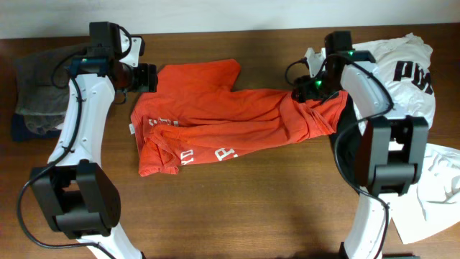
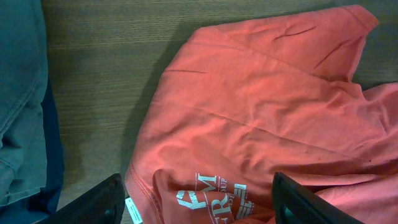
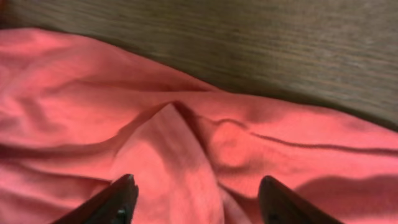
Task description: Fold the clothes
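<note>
Red shirt (image 1: 215,115) lies mid-table (image 1: 237,201), stretched left to right and crumpled. One sleeve points toward the far edge. White lettering shows near its left end and along its near hem.

Left gripper (image 2: 198,180) is over the shirt's far-left part. Its fingers (image 2: 102,202) are spread wide, with lettered cloth and a small hem tag showing between them. Nothing is pinched. The tips do not touch the cloth.

Right gripper (image 3: 198,179) is at the shirt's bunched right end. Its fingers (image 3: 283,205) stand apart, with a raised ridge of red cloth between them. The ridge looks unpinched. Bare wood shows just beyond this end.

White shirt (image 1: 406,68) with black letters is heaped at the far-right corner, just beside the red shirt's right end. More white cloth (image 1: 442,191) lies at the right edge, nearer the front.

Grey garment (image 1: 36,83) sits at the far-left corner on a dark garment (image 1: 29,131), apart from the red shirt.
</note>
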